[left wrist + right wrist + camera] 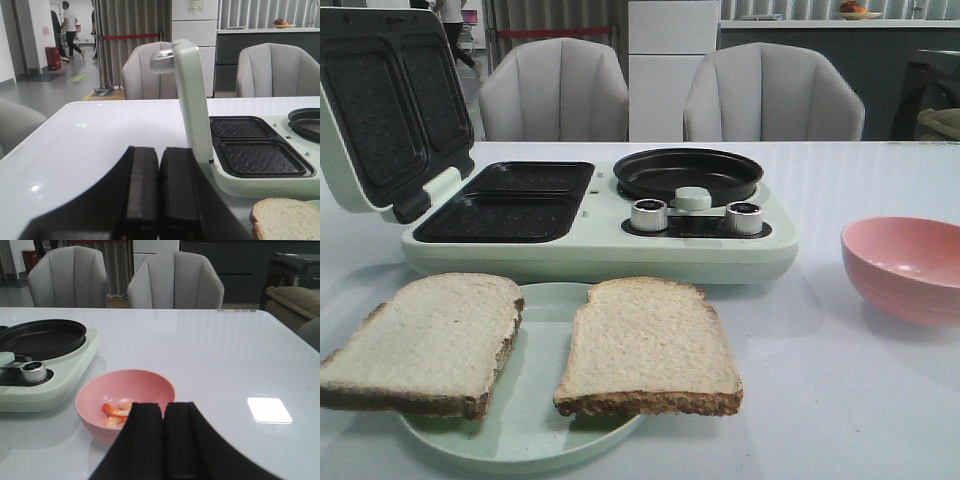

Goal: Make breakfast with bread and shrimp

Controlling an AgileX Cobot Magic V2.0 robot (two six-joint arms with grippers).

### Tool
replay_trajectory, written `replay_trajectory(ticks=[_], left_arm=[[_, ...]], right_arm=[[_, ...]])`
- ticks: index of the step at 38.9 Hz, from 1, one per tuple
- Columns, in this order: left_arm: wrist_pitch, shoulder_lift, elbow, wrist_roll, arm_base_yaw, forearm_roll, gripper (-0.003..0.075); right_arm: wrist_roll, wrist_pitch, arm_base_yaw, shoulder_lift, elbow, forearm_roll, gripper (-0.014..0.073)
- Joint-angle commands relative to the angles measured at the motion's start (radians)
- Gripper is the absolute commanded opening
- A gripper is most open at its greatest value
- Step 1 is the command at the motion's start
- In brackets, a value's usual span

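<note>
From the front I see two slices of bread: the left slice [420, 345] and the right slice [648, 347] lie side by side, apart, on a pale green plate [525, 435] at the near edge of the white desk [840, 400], both overhanging the plate's rim. Just behind the plate sits the mint-green breakfast maker [600, 245], its lid [390, 100] propped open on the left, two dark sandwich wells [510, 200] exposed, a round black pan [688, 172] on the right part and two silver knobs [649, 215] in front of it. A pink bowl [905, 265] stands on the desk to the right of the appliance, apart from it. In my right wrist view the shrimp [116, 412] lies inside that pink bowl [125, 390], orange-red bits showing, partly hidden by my right end effector [162, 440], whose fingers are nearly closed, just on the near side of the bowl. My left end effector [159, 195] is likewise nearly closed, beside the open lid [192, 100], with a corner of one bread slice [287, 217] in view. Two grey chairs [555, 90] stand behind the desk.
</note>
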Motion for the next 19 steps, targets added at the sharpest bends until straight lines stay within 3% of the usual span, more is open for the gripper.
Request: replay_trajectory(ticks=[1, 12, 19], left_arm=[[-0.113, -0.021, 0.006, -0.009, -0.007, 0.001, 0.0099], [-0.175, -0.017, -0.103, -0.009, -0.007, -0.023, 0.0099], [-0.061, 0.009, -0.312, -0.009, -0.007, -0.023, 0.0099]], right_arm=[[-0.01, -0.12, -0.006, -0.022, -0.018, -0.008, 0.0044], [-0.008, -0.074, -0.006, -0.022, -0.188, 0.033, 0.0044], [-0.008, 0.032, -0.006, 0.008, -0.372, -0.013, 0.0044]])
